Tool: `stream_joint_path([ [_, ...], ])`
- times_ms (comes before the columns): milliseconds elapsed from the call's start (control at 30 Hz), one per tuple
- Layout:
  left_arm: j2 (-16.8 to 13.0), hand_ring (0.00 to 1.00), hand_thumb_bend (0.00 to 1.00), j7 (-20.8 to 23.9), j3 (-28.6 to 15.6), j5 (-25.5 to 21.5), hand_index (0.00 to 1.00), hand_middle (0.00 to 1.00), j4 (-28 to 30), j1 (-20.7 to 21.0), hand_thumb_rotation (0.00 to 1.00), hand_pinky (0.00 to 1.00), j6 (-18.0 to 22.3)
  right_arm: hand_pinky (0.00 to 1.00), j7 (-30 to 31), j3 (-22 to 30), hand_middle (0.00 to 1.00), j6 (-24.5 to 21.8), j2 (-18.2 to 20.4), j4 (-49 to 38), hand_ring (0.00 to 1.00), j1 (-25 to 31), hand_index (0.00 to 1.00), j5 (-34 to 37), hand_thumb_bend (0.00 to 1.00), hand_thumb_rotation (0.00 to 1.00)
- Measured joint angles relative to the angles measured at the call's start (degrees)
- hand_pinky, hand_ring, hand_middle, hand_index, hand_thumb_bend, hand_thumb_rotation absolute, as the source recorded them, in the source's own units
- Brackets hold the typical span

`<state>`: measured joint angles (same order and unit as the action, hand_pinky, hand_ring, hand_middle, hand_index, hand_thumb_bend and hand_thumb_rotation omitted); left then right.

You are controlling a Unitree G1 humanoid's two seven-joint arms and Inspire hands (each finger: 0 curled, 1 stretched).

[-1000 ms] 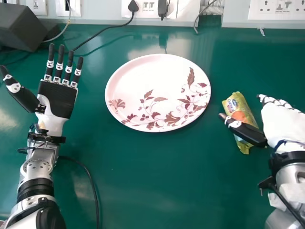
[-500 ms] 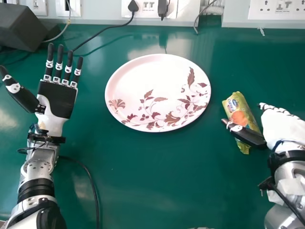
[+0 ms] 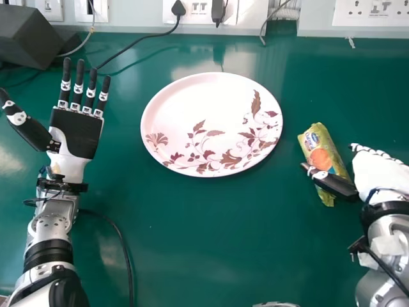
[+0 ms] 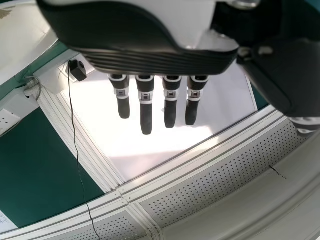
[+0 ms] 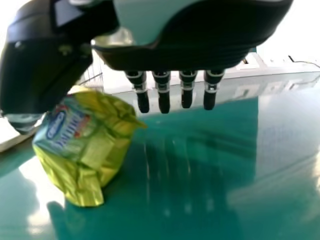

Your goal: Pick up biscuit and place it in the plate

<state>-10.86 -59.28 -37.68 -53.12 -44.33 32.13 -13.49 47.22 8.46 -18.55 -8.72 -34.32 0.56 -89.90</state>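
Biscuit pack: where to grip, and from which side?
I'd grip the pack mid-length, across its narrow width, coming from the robot's right. It's long and slim, one end pointing roughly toward the robot. The right robot hand is on that side; thumb on the plate side, fingers opposite, should suit.

The black-and-white robotic left hand (image 3: 77,135) hangs in the near foreground of the left wrist view, its black, pale-banded fingers (image 4: 146,120) straight and side by side, its dark thumb (image 4: 272,75) apart from them. Beyond lie part of a pale round plate (image 4: 22,37) with a brown printed mark, beside a strip of glossy green table (image 4: 31,69), and a blocky black plug (image 4: 77,70) near a thin black cable (image 4: 76,145). Behind them show a bright white smooth panel (image 4: 122,145), a flat dark green panel (image 4: 40,165) and a grey metal strip (image 4: 215,175) dotted with small holes.
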Motion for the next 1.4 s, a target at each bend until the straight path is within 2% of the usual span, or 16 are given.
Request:
stream_joint_path([
  [367,0.57,0.86,1.0,0.15,-0.05,-1.07,0.93,0.92,1.31,-0.62,0.62,0.95,-0.57,0.95,-0.67,-1.62,1.0,-1.24,-1.73,2.08,1.0,-1.13,1.0,1.13,1.0,0.7],
  [800,0.81,0.86,1.0,0.4,-0.04,-1.81,0.93,0.91,1.54,-0.83,0.62,0.94,-0.59,0.93,-5.2,-5.25,1.0,-3.3,-2.5,6.38,1.0,-2.63,1.0,1.49,1.0,0.69],
  [1000,0.82,0.86,1.0,0.95,-0.04,-1.88,0.93,0.92,1.64,-0.88,0.62,0.95,-0.61,0.89,-5.91,-6.46,0.98,-3.89,-2.78,7.29,0.98,-3.4,1.0,1.52,0.97,0.69],
  [1167,0.56,0.86,1.0,0.97,-0.04,-2.05,0.94,0.92,1.48,-0.81,0.63,0.94,-1.93,0.79,-6.26,-7.17,0.95,-4.48,-3.22,7.76,0.9,-4.25,1.0,1.2,0.83,0.55],
  [1367,-0.07,0.86,1.0,1.41,-0.21,-2.32,0.94,0.92,0.82,-0.5,0.62,0.93,-4.9,0.65,-7.17,-7.62,0.89,-4.77,-4.06,7.87,0.83,-4.7,0.97,1.18,0.73,0.31],
  [1400,-0.23,0.86,1.0,1.41,-0.3,-2.54,0.94,0.92,0.5,-0.34,0.62,0.92,-5.33,0.64,-7.17,-7.66,0.88,-4.77,-4.19,7.87,0.82,-4.69,0.97,1.24,0.72,0.3],
])
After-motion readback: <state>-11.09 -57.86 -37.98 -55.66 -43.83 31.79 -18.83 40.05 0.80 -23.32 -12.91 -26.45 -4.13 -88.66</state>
